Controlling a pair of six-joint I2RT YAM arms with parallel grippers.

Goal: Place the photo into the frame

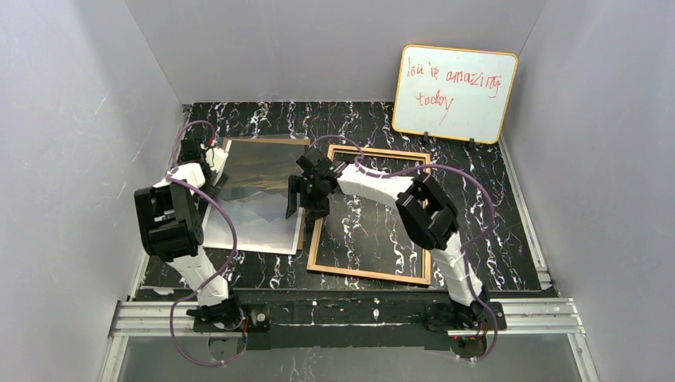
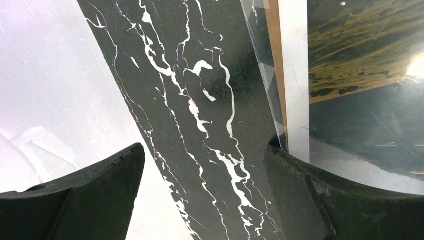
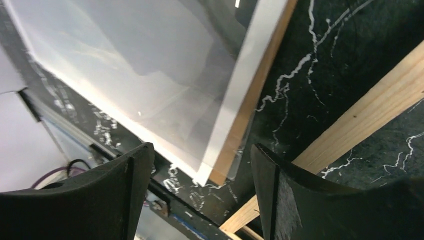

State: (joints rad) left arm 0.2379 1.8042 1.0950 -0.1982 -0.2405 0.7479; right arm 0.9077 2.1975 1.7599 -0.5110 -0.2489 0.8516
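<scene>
Marble table (image 1: 521, 239): right tool (image 1: 305, 207) covers part of the photo (image 1: 255, 199).

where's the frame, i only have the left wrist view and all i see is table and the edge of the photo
observer: the frame lies flat on the table just right of the photo, tan back up, with nothing in it.
operator: what's the other arm doing
observer: the right end effector is open, over the gap between the photo's right edge and the frame's left rail.
operator: anything else out there
observer: a whiteboard with red writing stands at the far right of the table.
</scene>
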